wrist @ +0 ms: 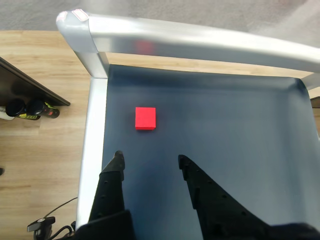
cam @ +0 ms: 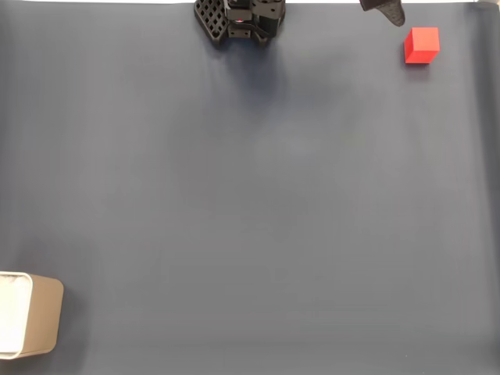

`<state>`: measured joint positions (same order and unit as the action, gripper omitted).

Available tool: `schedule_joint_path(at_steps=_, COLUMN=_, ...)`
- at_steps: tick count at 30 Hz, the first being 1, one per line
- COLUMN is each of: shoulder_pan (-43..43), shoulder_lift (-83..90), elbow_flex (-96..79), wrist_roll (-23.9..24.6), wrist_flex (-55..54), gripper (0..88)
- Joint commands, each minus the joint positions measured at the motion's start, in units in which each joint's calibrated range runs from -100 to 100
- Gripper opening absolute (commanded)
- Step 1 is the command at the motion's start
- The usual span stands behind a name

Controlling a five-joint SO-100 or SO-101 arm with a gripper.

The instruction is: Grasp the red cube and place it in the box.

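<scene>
Approach should carry the spread, empty claw [wrist: 150,160] forward to straddle the red cube [wrist: 145,118], upper left of centre in the wrist view.

Fixed view: cube [cam: 422,44] top right, box [cam: 30,314] bottom left.

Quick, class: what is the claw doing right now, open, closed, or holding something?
Claw: open and empty, with the red cube lying on the mat just ahead of its fingertips, untouched.
</scene>
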<state>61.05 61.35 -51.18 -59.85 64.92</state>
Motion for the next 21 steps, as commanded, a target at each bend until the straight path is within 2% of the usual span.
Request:
schedule_joint_path(at_steps=1, shoulder_pan=0.6, shoulder_lift=0.7, elbow_flex=0.9, wrist_roll=-0.1, wrist_flex=-1.7, gripper=25.4)
schedule_joint_path(at_steps=21, shoulder_pan=1.3, shoulder_lift=-5.3, elbow_flex=0.4, wrist_roll=1.5, wrist_flex=-8.9, gripper=31.1)
